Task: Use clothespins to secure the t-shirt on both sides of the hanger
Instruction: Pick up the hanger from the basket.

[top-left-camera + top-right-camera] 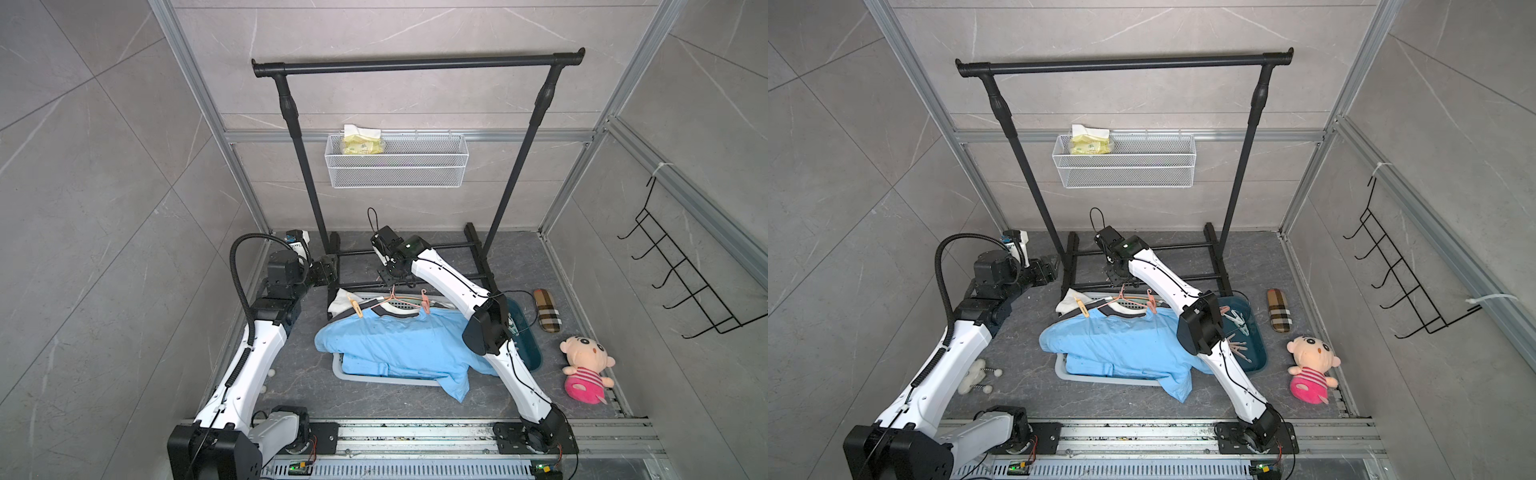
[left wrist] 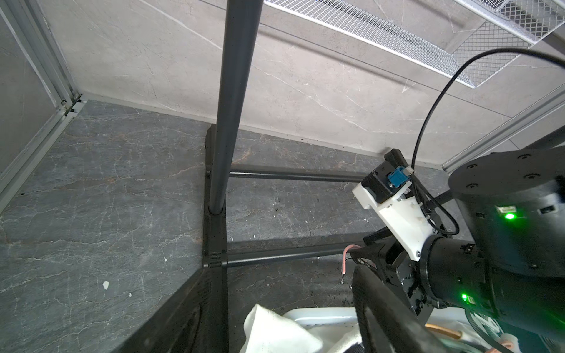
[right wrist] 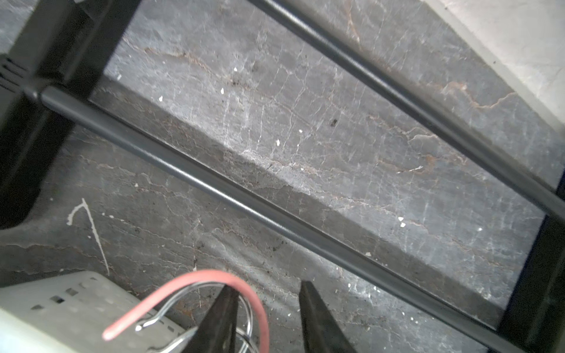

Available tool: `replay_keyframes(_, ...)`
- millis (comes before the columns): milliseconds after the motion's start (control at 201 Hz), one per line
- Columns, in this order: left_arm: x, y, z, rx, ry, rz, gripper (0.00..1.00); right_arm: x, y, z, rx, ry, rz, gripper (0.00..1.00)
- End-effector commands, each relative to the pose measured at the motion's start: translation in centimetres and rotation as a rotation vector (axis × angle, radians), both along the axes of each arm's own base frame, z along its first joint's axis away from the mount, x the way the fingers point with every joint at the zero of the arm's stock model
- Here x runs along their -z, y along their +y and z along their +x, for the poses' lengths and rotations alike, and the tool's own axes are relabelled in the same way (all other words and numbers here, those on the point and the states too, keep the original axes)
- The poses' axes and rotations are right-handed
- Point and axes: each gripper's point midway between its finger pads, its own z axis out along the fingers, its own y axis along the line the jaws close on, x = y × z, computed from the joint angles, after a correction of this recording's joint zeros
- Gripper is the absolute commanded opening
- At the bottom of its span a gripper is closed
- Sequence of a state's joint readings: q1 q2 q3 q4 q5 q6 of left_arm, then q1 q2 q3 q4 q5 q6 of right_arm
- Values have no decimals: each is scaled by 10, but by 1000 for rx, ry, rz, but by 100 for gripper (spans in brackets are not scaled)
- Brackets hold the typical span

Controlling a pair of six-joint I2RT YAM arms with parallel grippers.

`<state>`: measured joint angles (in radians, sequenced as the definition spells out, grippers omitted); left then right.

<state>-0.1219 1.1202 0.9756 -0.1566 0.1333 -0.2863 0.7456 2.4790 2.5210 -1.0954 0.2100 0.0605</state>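
A light blue t-shirt (image 1: 395,345) (image 1: 1121,345) lies on a pink wire hanger (image 1: 399,305) (image 3: 195,276) over a white basket (image 1: 374,378). A tan wooden clothespin (image 1: 355,306) sits at its left shoulder and a pink clothespin (image 1: 424,303) at the right one. My right gripper (image 1: 394,283) (image 3: 266,287) is open at the hanger's hook; the hook curves round one finger (image 3: 220,318) into the gap. My left gripper (image 1: 330,270) (image 2: 286,272) is open and empty beside the rack's left foot. More clothespins (image 1: 1237,320) lie in a blue tub (image 1: 1254,353).
A black clothes rack (image 1: 415,64) stands at the back, its floor bars (image 3: 275,211) just beyond the right fingers. A wire basket (image 1: 397,166) hangs on the wall. A plaid case (image 1: 546,309) and a plush doll (image 1: 586,365) lie at the right.
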Motion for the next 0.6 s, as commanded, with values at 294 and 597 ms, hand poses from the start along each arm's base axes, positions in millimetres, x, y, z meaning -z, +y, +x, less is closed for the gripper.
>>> replay_keyframes(294, -17, -3, 3, 21, -47, 16, 74, -34, -2, 3, 10, -68, 31, 24)
replay_keyframes(597, -19, -6, 1, 55, -60, 46, 70, -57, -3, 4, 12, -112, 55, 6)
